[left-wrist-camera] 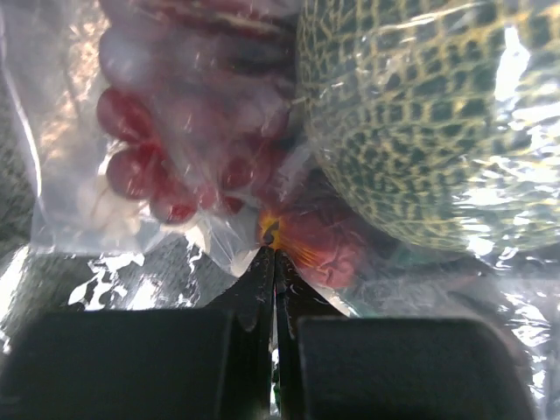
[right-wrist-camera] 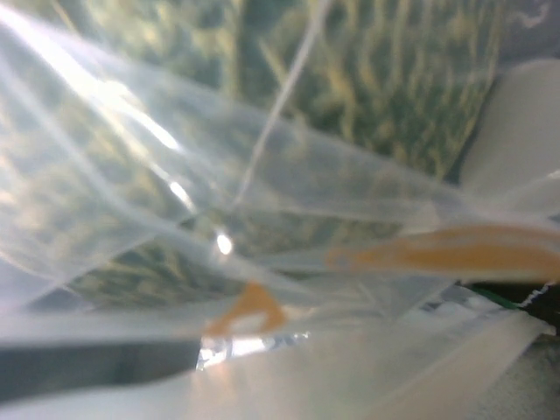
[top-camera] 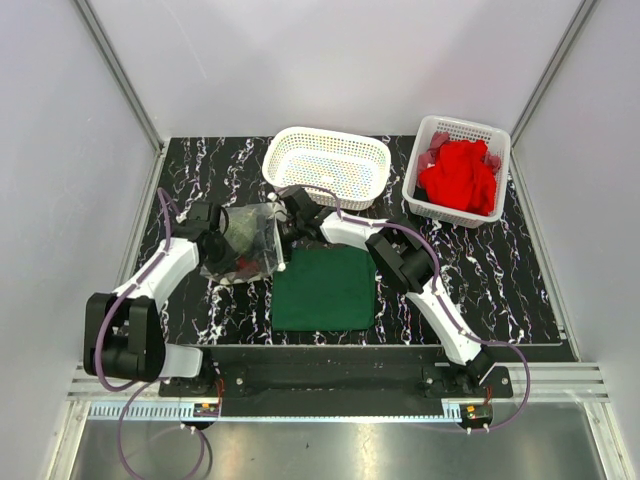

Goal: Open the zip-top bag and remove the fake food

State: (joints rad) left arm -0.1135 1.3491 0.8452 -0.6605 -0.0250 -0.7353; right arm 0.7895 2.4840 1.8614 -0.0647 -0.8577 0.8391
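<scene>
Left hand [left-wrist-camera: 273, 254] pressed shut on zip-top bag [top-camera: 245, 240] film | right hand [top-camera: 292, 228] at bag's right edge, spread cannot be told | bag located between hands, beside green cloth [top-camera: 325, 288], toy melon [left-wrist-camera: 420, 114] inside | seal lips should be gripped close, pulled apart squarely

A red cloth [top-camera: 458, 178] fills one white basket [top-camera: 449, 211].
</scene>
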